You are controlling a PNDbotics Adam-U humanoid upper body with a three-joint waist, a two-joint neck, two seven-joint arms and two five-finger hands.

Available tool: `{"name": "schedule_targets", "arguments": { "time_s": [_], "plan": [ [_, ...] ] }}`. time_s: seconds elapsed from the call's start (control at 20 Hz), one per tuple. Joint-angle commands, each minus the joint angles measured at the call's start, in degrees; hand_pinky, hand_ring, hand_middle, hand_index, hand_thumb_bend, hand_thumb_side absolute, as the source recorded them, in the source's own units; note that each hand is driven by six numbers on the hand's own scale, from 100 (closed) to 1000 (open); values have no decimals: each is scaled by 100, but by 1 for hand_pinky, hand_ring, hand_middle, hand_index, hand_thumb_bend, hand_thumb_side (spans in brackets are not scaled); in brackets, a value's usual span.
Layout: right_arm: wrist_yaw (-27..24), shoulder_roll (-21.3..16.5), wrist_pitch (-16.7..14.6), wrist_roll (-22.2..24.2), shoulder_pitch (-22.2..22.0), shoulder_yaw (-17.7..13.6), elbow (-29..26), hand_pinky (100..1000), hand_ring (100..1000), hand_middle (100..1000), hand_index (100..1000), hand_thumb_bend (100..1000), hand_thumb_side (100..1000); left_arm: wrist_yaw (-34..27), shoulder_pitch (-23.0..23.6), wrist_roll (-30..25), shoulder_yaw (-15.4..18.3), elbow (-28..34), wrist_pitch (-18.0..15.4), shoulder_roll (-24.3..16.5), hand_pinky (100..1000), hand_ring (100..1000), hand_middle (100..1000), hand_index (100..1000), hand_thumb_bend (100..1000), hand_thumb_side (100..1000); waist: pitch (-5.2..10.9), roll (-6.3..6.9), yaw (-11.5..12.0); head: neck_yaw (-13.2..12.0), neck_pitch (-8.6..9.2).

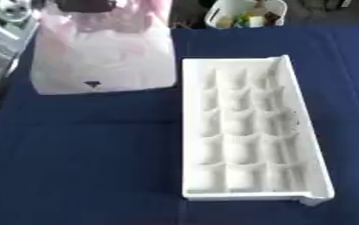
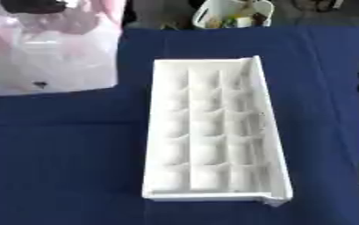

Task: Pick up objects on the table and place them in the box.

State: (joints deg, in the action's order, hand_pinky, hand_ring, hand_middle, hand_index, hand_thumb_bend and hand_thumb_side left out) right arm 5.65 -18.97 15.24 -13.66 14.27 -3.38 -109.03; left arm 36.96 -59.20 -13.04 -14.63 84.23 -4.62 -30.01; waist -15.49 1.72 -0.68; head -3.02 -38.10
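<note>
Centrally, toward the right half of the table, lies a white ice-cube tray (image 1: 247, 132). Its long axis runs from the far edge toward the near edge, and its three columns of compartments face up. A raised lip runs along the tray's right side and ends in a small tab at the near right corner.

Support surface: a table covered with a dark blue cloth (image 1: 82, 162). The cloth lies flat, with only faint creases.

Adjacent items: a translucent pinkish-white plastic bag (image 2: 52, 52) is held up by the left gripper at the far left corner, just beside the tray's far left corner but apart from it. A small dark mark shows near the bag's near edge. Beyond the far edge stands a white container (image 1: 247, 12) holding small yellow and dark items that cannot be identified. The robot's left arm shows at the left edge.

Clearance: the near left quarter of the cloth is bare, as is the strip right of the tray.

Hand state: the left gripper is closed on the bag; the right gripper cannot be made out in either view, so its state cannot be told.
</note>
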Motion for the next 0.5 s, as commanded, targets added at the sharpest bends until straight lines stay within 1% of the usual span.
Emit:
{"name": "schedule_targets", "arguments": {
  "time_s": [0.05, 0.15, 0.25, 0.35, 0.5],
  "plan": [
    [-13, -43, -9, 52, 95, 28, -73, 872, 876, 837, 951, 100, 901, 656, -287, -6, -85, -658, -183, 636, 100, 100, 100, 165, 100, 297, 68, -4, -37, -106, 31],
    [-17, -32, -9, 65, 110, 37, -75, 872, 876, 837, 951, 100, 901, 929, -341, 93, -60, -1005, -277, 933, 100, 100, 100, 167, 100, 294, 59, -9, -72, -123, 45],
    [-20, -28, -9, 70, 115, 41, -75, 872, 876, 837, 951, 100, 901, 1106, -369, 201, -34, -1244, -354, 1104, 100, 100, 100, 167, 100, 294, 57, -11, -88, -133, 48],
    [-24, -19, -7, 79, 118, 50, -75, 872, 876, 837, 951, 100, 901, 1219, -379, 285, -11, -1423, -402, 1236, 100, 100, 100, 167, 100, 292, 54, -8, -108, -152, 54],
    [-22, -17, -8, 80, 121, 48, -78, 872, 876, 837, 951, 100, 901, 1332, -379, 368, -6, -1562, -465, 1315, 100, 100, 100, 167, 100, 289, 51, -14, -114, -161, 62]
  ]
}}
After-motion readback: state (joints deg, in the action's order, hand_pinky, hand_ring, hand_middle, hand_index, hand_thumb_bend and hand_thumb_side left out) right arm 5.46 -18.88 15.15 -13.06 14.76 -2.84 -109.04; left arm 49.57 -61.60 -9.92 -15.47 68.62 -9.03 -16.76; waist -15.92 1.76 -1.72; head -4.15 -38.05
